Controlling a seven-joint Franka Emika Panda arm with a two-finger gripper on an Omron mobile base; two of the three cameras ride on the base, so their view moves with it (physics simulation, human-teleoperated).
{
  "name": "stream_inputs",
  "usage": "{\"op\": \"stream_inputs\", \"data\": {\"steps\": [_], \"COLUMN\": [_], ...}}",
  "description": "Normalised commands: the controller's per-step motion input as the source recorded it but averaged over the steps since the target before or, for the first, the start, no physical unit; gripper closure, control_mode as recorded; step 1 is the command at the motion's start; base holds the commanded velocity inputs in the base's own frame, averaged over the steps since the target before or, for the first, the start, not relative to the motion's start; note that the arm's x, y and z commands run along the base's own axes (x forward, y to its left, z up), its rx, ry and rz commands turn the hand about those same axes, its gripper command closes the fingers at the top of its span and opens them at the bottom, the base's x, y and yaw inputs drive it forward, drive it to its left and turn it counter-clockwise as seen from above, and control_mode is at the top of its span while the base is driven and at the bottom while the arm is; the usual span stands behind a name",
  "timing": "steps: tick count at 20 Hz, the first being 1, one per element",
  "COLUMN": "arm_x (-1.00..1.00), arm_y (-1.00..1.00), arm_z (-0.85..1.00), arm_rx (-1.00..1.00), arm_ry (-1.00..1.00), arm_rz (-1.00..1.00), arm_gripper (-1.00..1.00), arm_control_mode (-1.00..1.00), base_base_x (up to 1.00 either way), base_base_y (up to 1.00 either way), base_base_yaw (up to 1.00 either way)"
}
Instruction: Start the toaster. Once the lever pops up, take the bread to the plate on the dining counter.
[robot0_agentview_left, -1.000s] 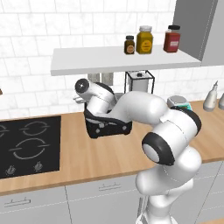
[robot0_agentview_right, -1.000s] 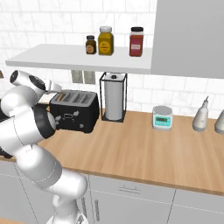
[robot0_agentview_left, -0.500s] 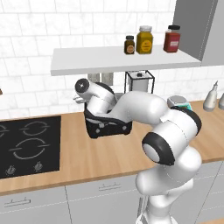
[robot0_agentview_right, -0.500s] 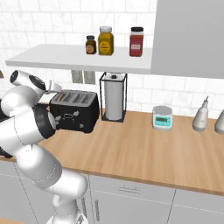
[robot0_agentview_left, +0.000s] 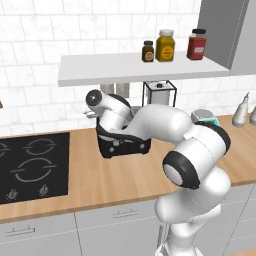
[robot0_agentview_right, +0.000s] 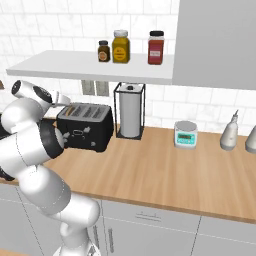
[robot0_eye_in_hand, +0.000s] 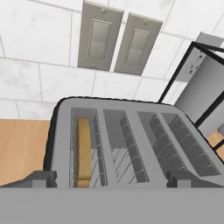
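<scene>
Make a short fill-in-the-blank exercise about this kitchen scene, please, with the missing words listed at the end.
1. The bread stands in one of the toaster's ____ slots.
2. The shelf above the toaster carries ____ jars.
3. The gripper hovers above the toaster with its jaws ____.
4. The paper towel holder stands on the counter beside the ____.

Missing words: four; three; open; toaster

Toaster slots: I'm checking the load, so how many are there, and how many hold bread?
4 slots across the toaster; in the hand view the leftmost holds the bread, and the other three look empty.
</scene>
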Motion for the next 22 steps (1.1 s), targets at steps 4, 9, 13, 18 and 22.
{"op": "stream_inputs", "data": {"steps": [4, 9, 13, 18, 22], "arm_x": [0.00, 0.00, 0.00, 0.00, 0.00], "arm_y": [0.00, 0.00, 0.00, 0.00, 0.00], "arm_z": [0.00, 0.00, 0.00, 0.00, 0.00], "arm_rx": [0.00, 0.00, 0.00, 0.00, 0.00], "arm_ry": [0.00, 0.00, 0.00, 0.00, 0.00], "arm_rz": [0.00, 0.00, 0.00, 0.00, 0.00], "arm_gripper": [-1.00, -1.00, -1.00, -1.00, -1.00], "arm_control_mode": [-1.00, -1.00, -1.00, -1.00, -1.00], "base_base_x": [0.00, 0.00, 0.00, 0.00, 0.00], "base_base_y": [0.00, 0.00, 0.00, 0.00, 0.00], "base_base_yaw": [0.00, 0.00, 0.00, 0.00, 0.00]}}
